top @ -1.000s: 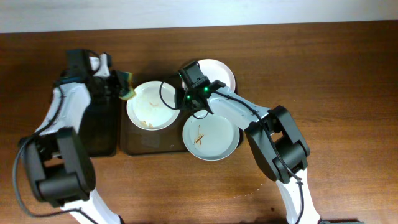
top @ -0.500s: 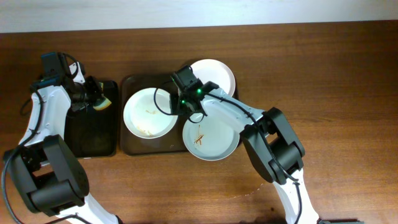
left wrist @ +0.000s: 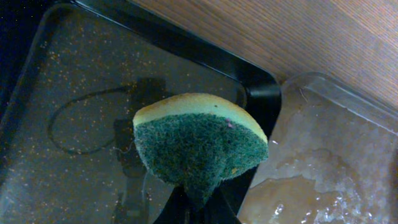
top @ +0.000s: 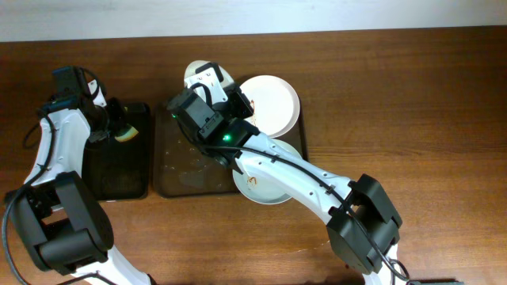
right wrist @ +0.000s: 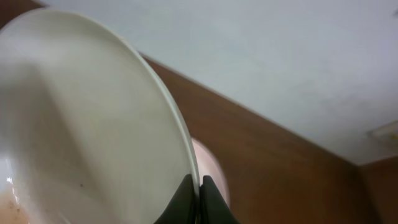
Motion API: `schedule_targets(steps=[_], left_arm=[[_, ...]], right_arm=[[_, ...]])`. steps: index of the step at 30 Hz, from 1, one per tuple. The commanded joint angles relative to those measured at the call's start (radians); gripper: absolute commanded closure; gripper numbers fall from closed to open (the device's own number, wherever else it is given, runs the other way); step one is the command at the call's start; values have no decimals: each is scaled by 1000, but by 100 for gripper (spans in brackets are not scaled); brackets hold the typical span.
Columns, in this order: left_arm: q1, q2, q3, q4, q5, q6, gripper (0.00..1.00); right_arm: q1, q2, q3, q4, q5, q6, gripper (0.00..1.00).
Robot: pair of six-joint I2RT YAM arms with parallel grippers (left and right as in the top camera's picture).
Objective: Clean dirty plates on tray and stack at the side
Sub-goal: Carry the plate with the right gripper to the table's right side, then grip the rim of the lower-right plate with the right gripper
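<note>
My right gripper (top: 220, 89) is shut on the rim of a white plate (top: 203, 74) and holds it tilted, high above the back of the brown tray (top: 186, 170). In the right wrist view the fingertips (right wrist: 199, 186) pinch the edge of that plate (right wrist: 93, 124). A second plate (top: 273, 101) lies at the tray's back right. A third plate (top: 269, 184) with brown streaks lies at its front right, partly under my arm. My left gripper (top: 117, 131) is shut on a yellow-green sponge (left wrist: 199, 143) above the black tray (left wrist: 74, 124).
The brown tray's bare floor shows wet smears and crumbs (top: 184, 162). The narrow black tray (top: 119, 170) stands to its left, long edge to long edge. Wooden table (top: 412, 119) extends to the right; a pale wall runs along the back.
My right gripper has lifted the left plate off the brown tray, up and toward the back. My left gripper moved the sponge left off that plate to over the black tray, then held still.
</note>
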Motion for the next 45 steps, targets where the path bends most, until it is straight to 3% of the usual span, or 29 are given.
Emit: schedule_targets(steps=[1,6,12,16,18,20,24,27,28,31,35,36,37,39,42,45], left_arm=[[0,-13,5,4,-7,5,99],[0,-13,5,5,-8,5,99],[0,-13,5,4,-8,5,99],[0,-13,5,4,-8,5,99],[0,-13,5,4,-8,5,99],[0,-13,5,4,-8,5,99],[0,-13,5,3,-35,5,99],[0,-13,5,1,-42,6,99],[0,-13,5,1,-48,5,99],[0,-13,5,1,-71,5,99],[0,-13,5,1,-113,5,99],[0,-13,5,2,-113,5,99],[0,-13,5,2,-112,5,99],[0,-13,5,2,-112,5,99],[0,-13,5,1,-113,5,99],[0,-13,5,0,-112,5,99]], right_arm=[[26,2,9,100,179,-177,96],[62,2,9,273,365,-349,96],[74,2,9,282,382,-352,96],[26,-6,9,224,311,-270,96],[-14,-57,9,35,113,-113,96],[-112,-131,9,-149,-225,85,96],[-431,-258,9,-340,-741,251,96],[-729,-246,1,-477,-945,279,96],[-846,-223,-15,-529,-931,290,96],[-1051,-203,-195,-446,-940,290,96],[-1085,-202,-552,-79,-940,301,96],[-1084,-202,-599,-26,-939,302,92],[-1084,-202,-623,-17,-940,320,65],[-1084,-212,-596,-68,-1058,319,52],[-1077,-269,-498,-194,-1206,319,50],[-922,-353,-420,-404,-1292,363,51]])
